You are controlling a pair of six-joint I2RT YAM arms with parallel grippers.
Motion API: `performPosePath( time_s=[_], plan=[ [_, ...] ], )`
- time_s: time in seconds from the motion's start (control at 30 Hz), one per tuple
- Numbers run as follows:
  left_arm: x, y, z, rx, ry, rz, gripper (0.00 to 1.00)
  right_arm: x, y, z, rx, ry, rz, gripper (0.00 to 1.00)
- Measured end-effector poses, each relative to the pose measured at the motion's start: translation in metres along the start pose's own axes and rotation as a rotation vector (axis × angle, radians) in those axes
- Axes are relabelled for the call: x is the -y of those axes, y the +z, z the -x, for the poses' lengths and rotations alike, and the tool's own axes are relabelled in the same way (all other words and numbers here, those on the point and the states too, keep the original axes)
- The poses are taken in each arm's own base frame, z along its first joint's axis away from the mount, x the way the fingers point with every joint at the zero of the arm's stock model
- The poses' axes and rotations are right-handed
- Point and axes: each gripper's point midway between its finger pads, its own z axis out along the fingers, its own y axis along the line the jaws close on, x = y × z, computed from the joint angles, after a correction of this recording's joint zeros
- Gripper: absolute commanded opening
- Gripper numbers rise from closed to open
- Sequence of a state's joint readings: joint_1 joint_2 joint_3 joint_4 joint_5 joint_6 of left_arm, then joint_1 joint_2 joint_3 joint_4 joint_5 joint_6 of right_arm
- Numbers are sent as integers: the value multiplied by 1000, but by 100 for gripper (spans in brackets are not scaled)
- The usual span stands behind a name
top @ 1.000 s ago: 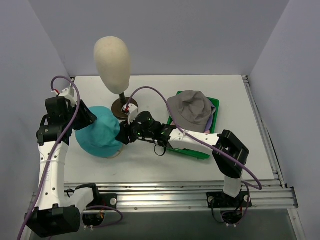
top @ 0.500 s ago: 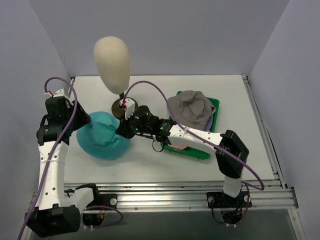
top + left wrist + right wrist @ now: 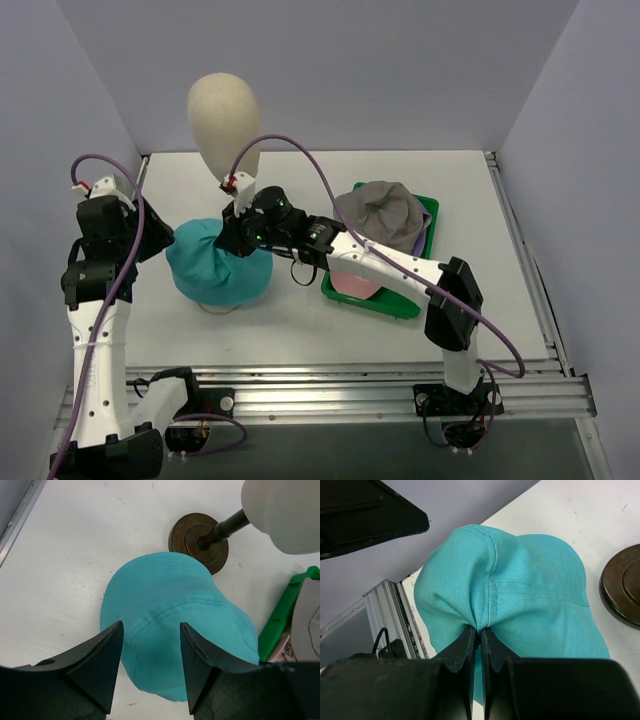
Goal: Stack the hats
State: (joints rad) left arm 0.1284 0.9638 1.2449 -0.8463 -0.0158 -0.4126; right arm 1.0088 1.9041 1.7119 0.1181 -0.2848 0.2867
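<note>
The right claw (image 3: 480,630) was pressed together on a fold of fabric at the crown of a teal hat (image 3: 220,270), which hung in the air over the left half of the worktop (image 3: 300,330) just in front of the brown stand (image 3: 197,540) of a cream mannequin head (image 3: 224,110). The left claw (image 3: 151,627) stood spread above the same hat's left side, holding nothing. Toward the worktop's right side, a grey floppy hat (image 3: 380,220) lay on a pink cap (image 3: 350,283) in a green tray (image 3: 428,208).
</note>
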Motion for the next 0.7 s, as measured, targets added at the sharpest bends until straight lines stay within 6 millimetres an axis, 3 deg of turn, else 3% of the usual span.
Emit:
performPosePath(
  time_s=[0.13, 0.23, 0.43, 0.7],
  plan=[
    [2, 4, -8, -28, -2, -20, 58, 8, 11, -13, -37, 11, -20, 2],
    [2, 6, -11, -38, -1, -19, 58, 11, 12, -18, -50, 23, -36, 21],
    [11, 12, -18, -59, -1, -84, 59, 17, 13, -17, -42, 33, -69, 41],
    [18, 28, -31, -118, -3, -128, 59, 24, 12, -16, -35, 33, -104, 43]
  ],
)
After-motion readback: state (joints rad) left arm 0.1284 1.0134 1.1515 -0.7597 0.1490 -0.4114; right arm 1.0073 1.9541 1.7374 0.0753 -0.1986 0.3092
